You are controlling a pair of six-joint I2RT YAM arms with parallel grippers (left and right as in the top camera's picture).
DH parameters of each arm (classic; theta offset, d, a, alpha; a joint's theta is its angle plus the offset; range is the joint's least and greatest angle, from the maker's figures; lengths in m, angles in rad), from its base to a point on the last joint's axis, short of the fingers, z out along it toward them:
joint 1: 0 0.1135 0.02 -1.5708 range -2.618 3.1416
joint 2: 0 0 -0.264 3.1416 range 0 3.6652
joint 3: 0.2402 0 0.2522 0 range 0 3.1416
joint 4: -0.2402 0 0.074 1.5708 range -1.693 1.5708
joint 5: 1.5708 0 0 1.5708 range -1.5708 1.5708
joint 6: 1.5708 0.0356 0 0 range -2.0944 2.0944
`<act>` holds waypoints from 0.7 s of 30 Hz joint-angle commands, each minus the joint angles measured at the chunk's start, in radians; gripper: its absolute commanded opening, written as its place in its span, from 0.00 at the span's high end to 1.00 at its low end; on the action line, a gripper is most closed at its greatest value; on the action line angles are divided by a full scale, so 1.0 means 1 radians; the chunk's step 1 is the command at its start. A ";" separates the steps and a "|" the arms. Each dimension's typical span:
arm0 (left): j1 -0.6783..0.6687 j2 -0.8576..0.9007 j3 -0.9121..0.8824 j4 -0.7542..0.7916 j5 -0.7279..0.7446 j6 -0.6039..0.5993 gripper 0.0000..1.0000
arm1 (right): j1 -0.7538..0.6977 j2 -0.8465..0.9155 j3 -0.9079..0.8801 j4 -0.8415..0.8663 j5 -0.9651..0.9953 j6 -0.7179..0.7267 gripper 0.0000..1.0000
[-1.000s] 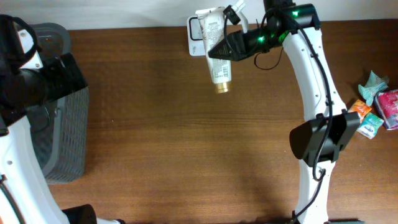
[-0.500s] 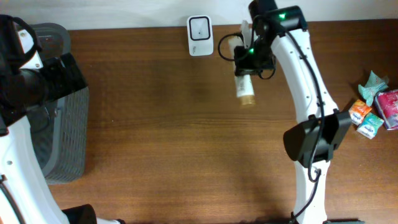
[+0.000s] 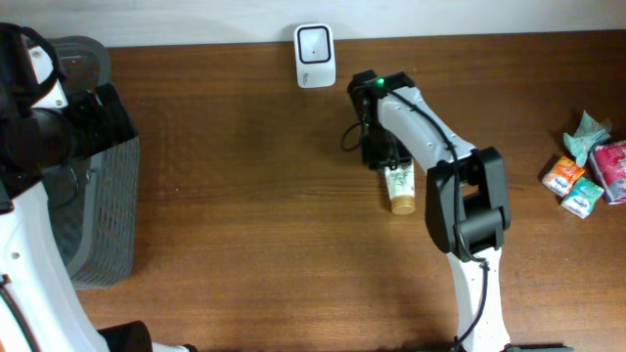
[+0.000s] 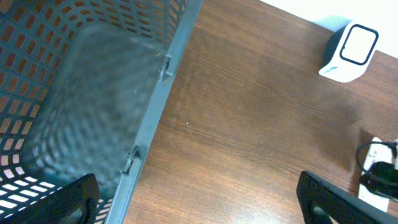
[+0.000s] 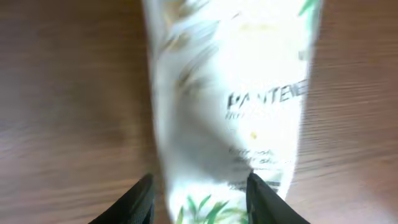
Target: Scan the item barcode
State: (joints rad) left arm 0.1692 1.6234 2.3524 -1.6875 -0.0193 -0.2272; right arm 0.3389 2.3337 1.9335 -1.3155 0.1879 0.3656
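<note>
The item, a white Pantene tube (image 3: 399, 186) with a tan cap, lies on the wooden table, cap end toward the front. My right gripper (image 3: 383, 156) is down over its back end. In the right wrist view the tube (image 5: 236, 93) fills the frame, blurred, between the black fingers of my right gripper (image 5: 199, 199). The jaws are open, with a strip of wood showing between the left finger and the tube. The white barcode scanner (image 3: 315, 43) stands at the back edge, also in the left wrist view (image 4: 348, 53). My left gripper (image 4: 199, 199) hangs wide open and empty by the basket.
A grey mesh basket (image 3: 103, 215) stands at the left edge, with its rim (image 4: 158, 99) under my left gripper. Several small colourful packets (image 3: 587, 166) lie at the right edge. My right arm (image 3: 469, 215) reaches up from the front of the table.
My right arm has carried the tube from in front of the scanner down to the table, right and forward. Its jaws have spread apart around the tube. The left arm has not moved.
</note>
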 commanded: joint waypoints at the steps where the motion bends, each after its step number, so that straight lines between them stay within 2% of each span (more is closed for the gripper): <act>1: 0.004 -0.004 0.002 0.000 -0.004 0.013 0.01 | 0.034 -0.022 0.028 -0.047 -0.128 -0.037 0.58; 3: 0.004 -0.004 0.002 0.000 -0.004 0.013 0.01 | 0.028 -0.022 0.135 -0.137 -0.131 -0.087 0.50; 5: 0.004 -0.004 0.002 0.000 -0.004 0.013 0.01 | -0.018 -0.022 0.229 -0.188 -0.098 -0.134 0.28; 7: 0.004 -0.004 0.002 0.000 -0.004 0.013 0.01 | -0.095 -0.021 0.227 -0.207 -0.080 -0.134 0.12; 9: 0.004 -0.004 0.002 0.000 -0.004 0.013 0.01 | -0.140 -0.021 0.205 -0.206 -0.128 -0.187 0.11; 10: 0.004 -0.004 0.003 0.000 -0.004 0.013 0.01 | -0.150 -0.021 0.170 -0.192 -0.226 -0.293 0.11; 12: 0.004 -0.004 0.002 0.000 -0.004 0.013 0.01 | -0.148 -0.021 0.109 -0.144 -0.237 -0.306 0.12; 15: 0.004 -0.004 0.002 0.000 -0.004 0.013 0.01 | -0.148 -0.021 -0.013 -0.017 -0.248 -0.306 0.34; 16: 0.004 -0.004 0.002 0.000 -0.003 0.013 0.01 | -0.148 -0.021 -0.031 0.002 -0.261 -0.306 0.38; 17: 0.004 -0.004 0.002 0.000 -0.004 0.013 0.01 | -0.148 -0.021 -0.051 0.027 -0.264 -0.306 0.47; 18: 0.004 -0.004 0.002 0.000 -0.004 0.013 0.01 | -0.148 -0.021 -0.081 0.060 -0.268 -0.306 0.68; 21: 0.004 -0.004 0.002 0.000 -0.004 0.013 0.01 | -0.148 -0.022 -0.034 0.059 -0.348 -0.306 0.96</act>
State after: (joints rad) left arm 0.1692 1.6234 2.3524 -1.6875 -0.0193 -0.2272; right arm 0.1894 2.3039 1.8790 -1.2629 -0.1032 0.0586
